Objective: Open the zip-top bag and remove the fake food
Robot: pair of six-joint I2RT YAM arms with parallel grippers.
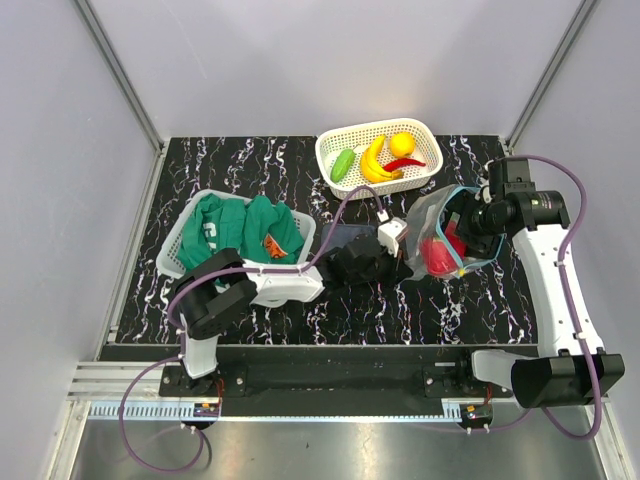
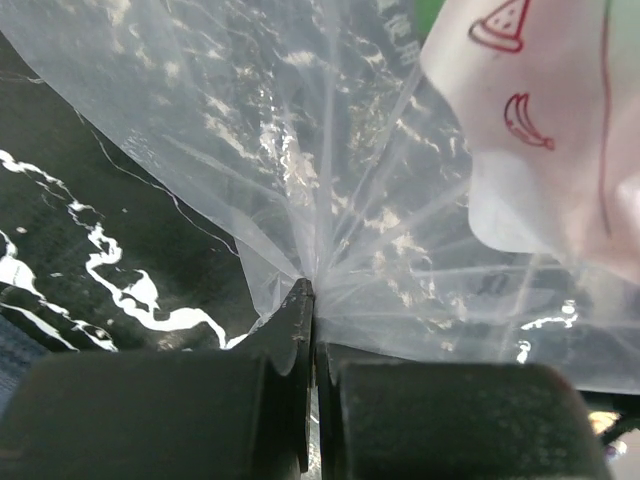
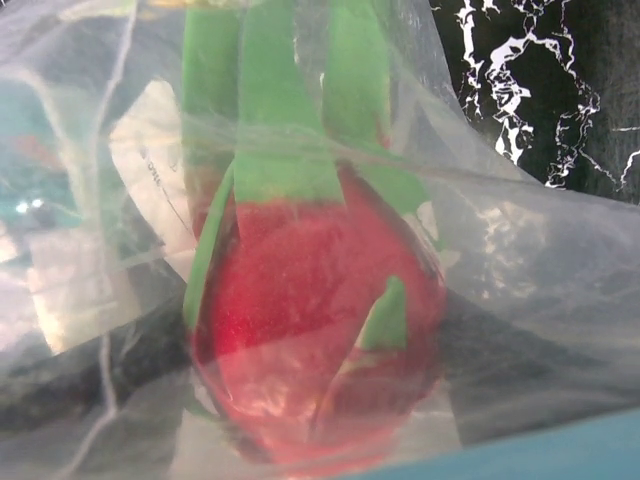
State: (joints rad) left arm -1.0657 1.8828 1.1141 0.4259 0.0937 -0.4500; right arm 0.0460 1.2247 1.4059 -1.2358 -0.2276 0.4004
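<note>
Removal step in hand, and judging by the layout you are going after the last piece.

- The left gripper (image 2: 312, 300) is clenching a fold of the clear crinkly zip-top bag (image 2: 300, 160). Its fingers are pressing together and the film is fanning out from the pinch, low over the black marbled table (image 1: 250, 170).
- The right gripper (image 1: 468, 222) is sitting at the bag's mouth, by the teal-blue zip strip (image 3: 570, 445). It is spread wide around the fruit.
- The red-pink round fruit (image 3: 320, 330), green-leaved, is lying inside the bag behind a layer of film, right in front of the right wrist camera.
- The other glossy plastic toy pieces (image 1: 380, 160) are lying in the white lattice basket (image 1: 352, 136), apart from the bag.

The strip is looking parted from overhead. The next move is asking you to pull the fruit itself out past it with the right fingers, not the film. The left pinch is bracing the pouch against that pull.
</note>
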